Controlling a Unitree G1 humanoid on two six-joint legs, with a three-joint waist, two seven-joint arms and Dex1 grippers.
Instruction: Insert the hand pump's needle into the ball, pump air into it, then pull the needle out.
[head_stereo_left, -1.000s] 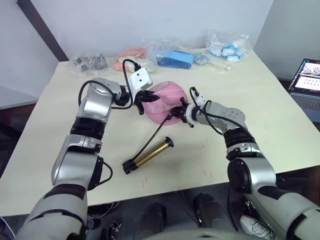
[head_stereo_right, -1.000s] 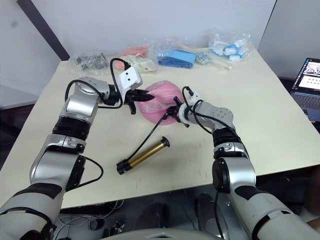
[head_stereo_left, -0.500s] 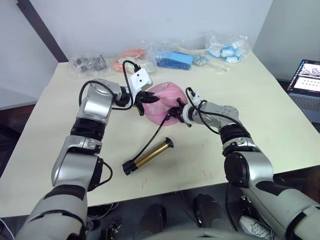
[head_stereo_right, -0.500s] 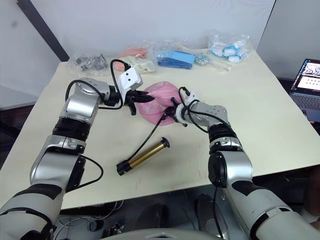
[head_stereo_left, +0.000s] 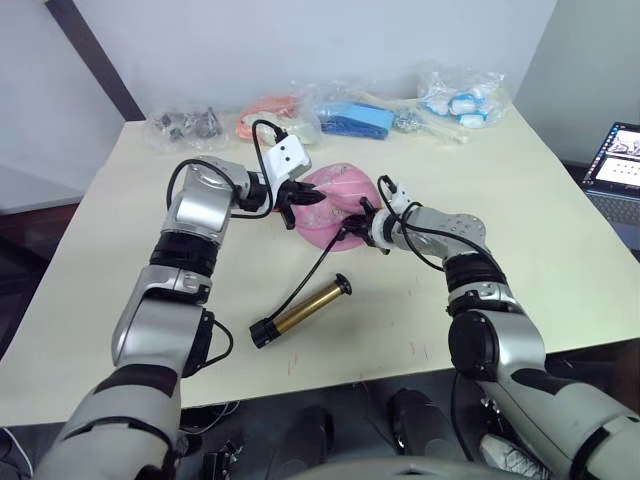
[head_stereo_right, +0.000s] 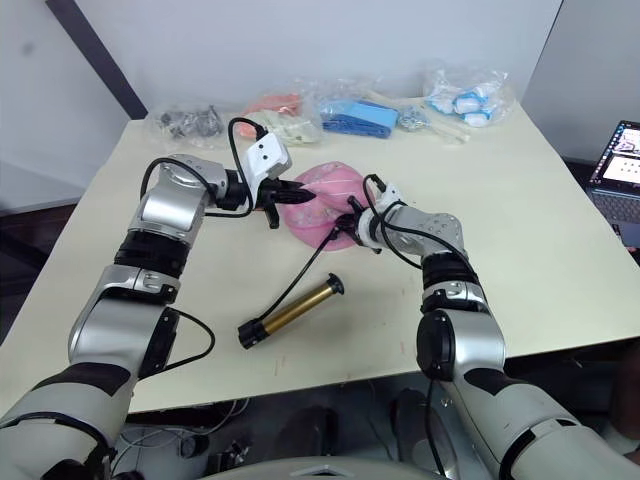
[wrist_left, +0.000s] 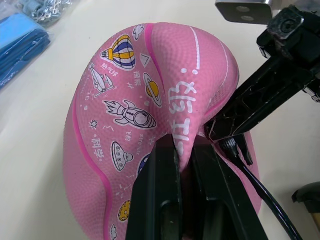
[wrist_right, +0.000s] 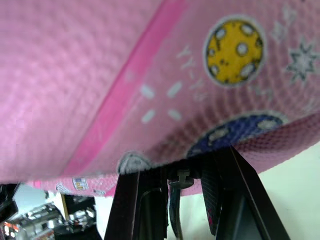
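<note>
Pink ball (head_stereo_left: 335, 203) sits on the cream surface (head_stereo_left: 520, 210) around its middle, soft and dented, cartoon prints on top. Left pincer (head_stereo_left: 297, 201) comes in from the ball's left side, closed on a pinched fold of the ball's skin; left wrist view shows both black fingers (wrist_left: 162, 200) clamping that fold. Right pincer (head_stereo_left: 368, 226) is at the ball's near-right edge, touching it, clamped on the needle (wrist_right: 182, 179) fitting at the hose end; right wrist view shows the small black fitting held between the two fingers, pressed up against the pink rubber. Whether the pin is inside the ball, cannot tell. Thin black hose (head_stereo_left: 318, 262) runs from the right pincer down and left across the surface to the hand pump (head_stereo_left: 300, 311), which lies flat nearer than the ball, gold body angled, black cap at its near-left end, other black end toward the ball. Pump is apart from both pincers. Far edge of the surface holds clear bags (head_stereo_left: 455, 95) with blue, orange and dark contents. Laptop (head_stereo_left: 615, 172) at the right edge of the view.
</note>
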